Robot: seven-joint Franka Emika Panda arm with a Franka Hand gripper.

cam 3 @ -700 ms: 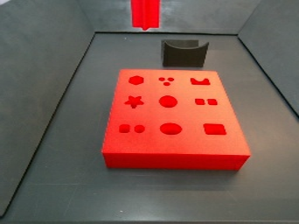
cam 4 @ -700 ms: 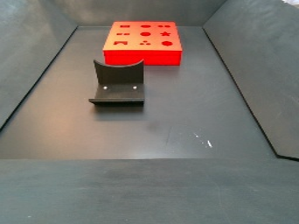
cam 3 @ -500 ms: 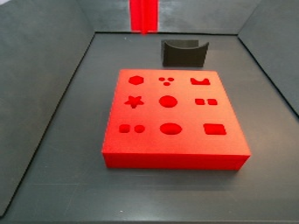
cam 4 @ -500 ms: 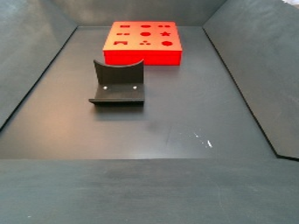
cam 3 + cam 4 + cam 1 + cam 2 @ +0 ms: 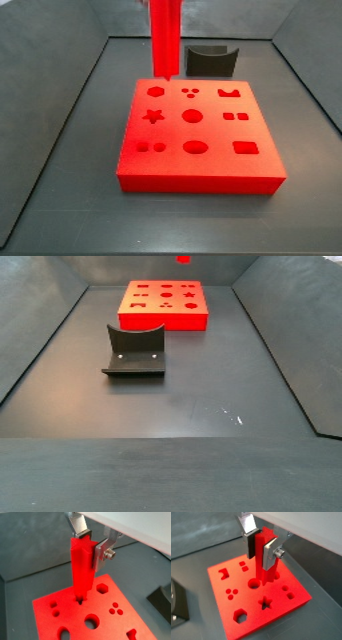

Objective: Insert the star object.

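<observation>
The dark bench (image 5: 67,150) carries two pieces, seen in both side views: a wide, flat red block (image 5: 201,140) pierced with shaped holes, and behind it a dark grey curved holder (image 5: 211,59), standing apart from the block. In a side view the block (image 5: 166,306) lies at the far end of the bench and the holder (image 5: 135,351) nearer the camera, with bare bench between them. Among the block's holes a star-shaped opening (image 5: 154,116) shows in a side view, and again in a wrist view (image 5: 266,603); round, hexagonal and square openings surround it. The star object (image 5: 164,38), a long, slim, bright red ridged peg, hangs upright above the block, its lower tip well clear of the top face. In a side view only its lower end (image 5: 183,259) enters the frame, above the block. The hand (image 5: 91,543) is above the block and pinches the upper part of the star object (image 5: 81,567) between its flat silver fingers (image 5: 103,552); in both wrist views the peg runs straight down from the hand (image 5: 260,546) toward the block (image 5: 258,592).
</observation>
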